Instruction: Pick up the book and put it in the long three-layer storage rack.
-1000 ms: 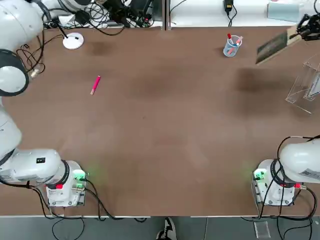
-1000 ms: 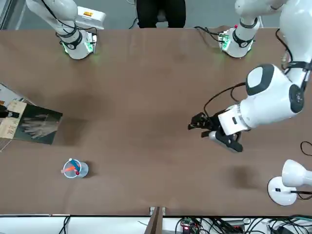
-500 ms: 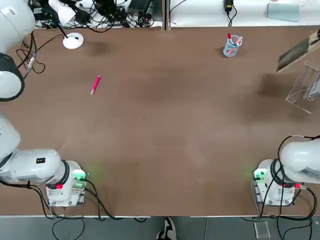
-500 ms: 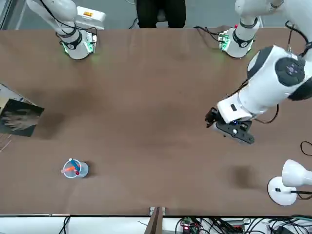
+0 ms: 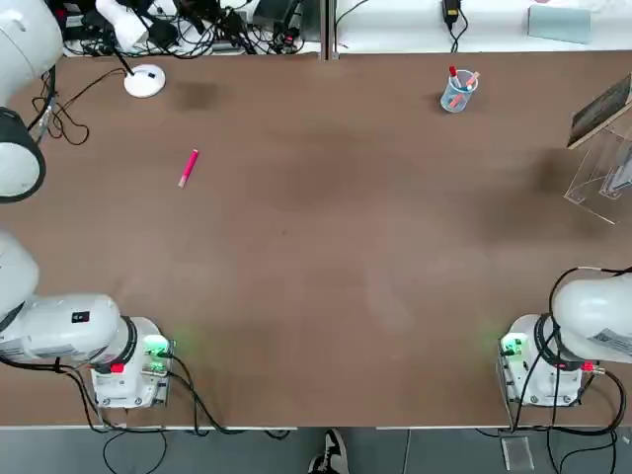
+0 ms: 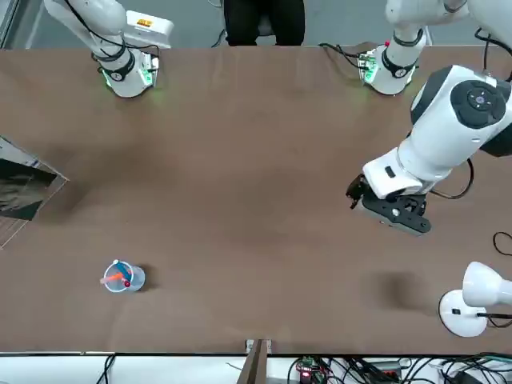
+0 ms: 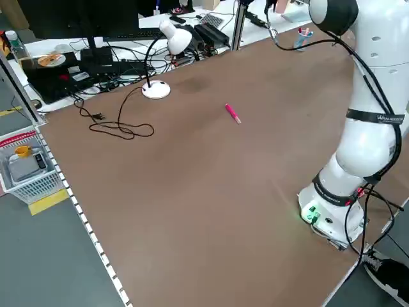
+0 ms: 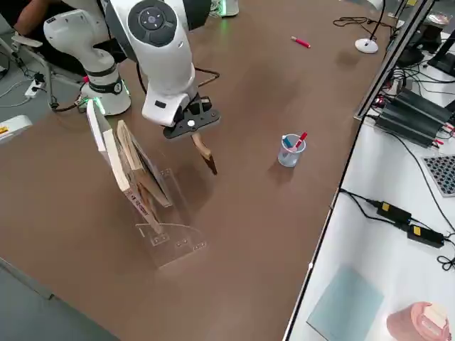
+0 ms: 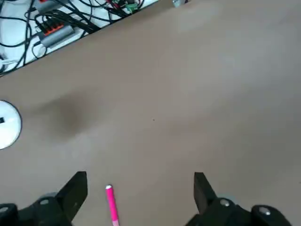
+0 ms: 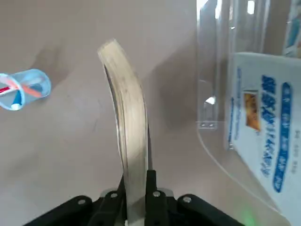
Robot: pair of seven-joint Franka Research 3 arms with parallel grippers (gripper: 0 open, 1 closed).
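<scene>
Because the right gripper's fingers point(image 10: 150, 188) clamp the book point(image 10: 134, 122) by one end, its rest juts free, presumably so that end can enter the rack point(image 5: 592, 188) first. The book hangs above the worktop point(image 5: 296, 257), beside the rack. Books point(image 8: 121, 163) already standing there probably narrow the choice of slot. Well apart from the rack, the left gripper point(image 9: 141, 181) is moving, fingers wide apart and empty, since this seems one-handed work.
</scene>
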